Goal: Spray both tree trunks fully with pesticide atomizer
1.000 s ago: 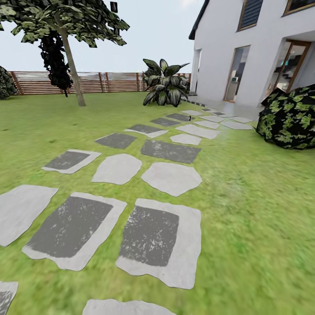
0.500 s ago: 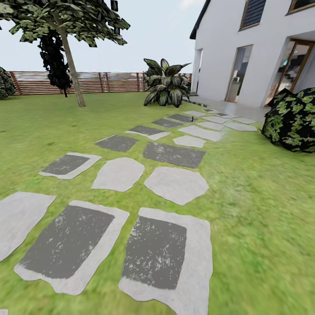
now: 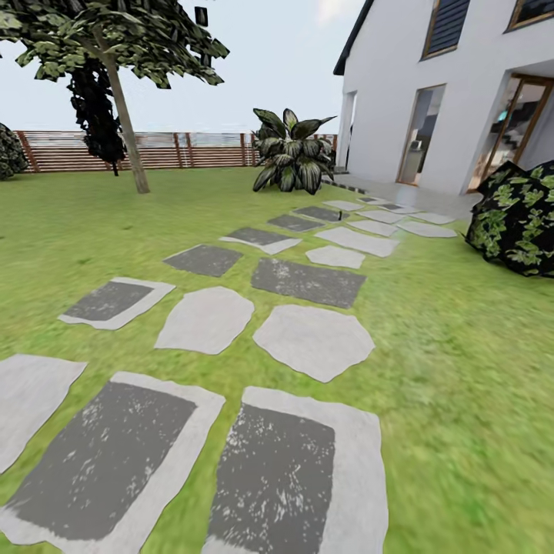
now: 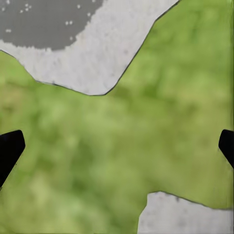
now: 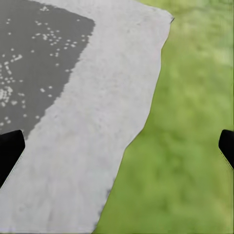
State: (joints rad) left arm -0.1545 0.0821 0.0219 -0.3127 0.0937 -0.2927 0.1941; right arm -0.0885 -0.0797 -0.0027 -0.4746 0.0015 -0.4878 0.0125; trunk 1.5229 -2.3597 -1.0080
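phase: in transit over stepping stones (image 3: 312,338) | atomizer: not sighted, so no bearing, nearer arm unknown | tree (image 3: 127,127) far left by fence (image 3: 161,150) | left gripper (image 4: 117,148) and right gripper (image 5: 117,146) — spread wide, empty

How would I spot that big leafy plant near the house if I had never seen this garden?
Follow the stepping stones across the lawn toward the white house on the right. Where the path nears the house corner stands the plant. Unlike the tall tree to its left and the rounded bush, it is a low clump of broad, upright, pointed leaves.
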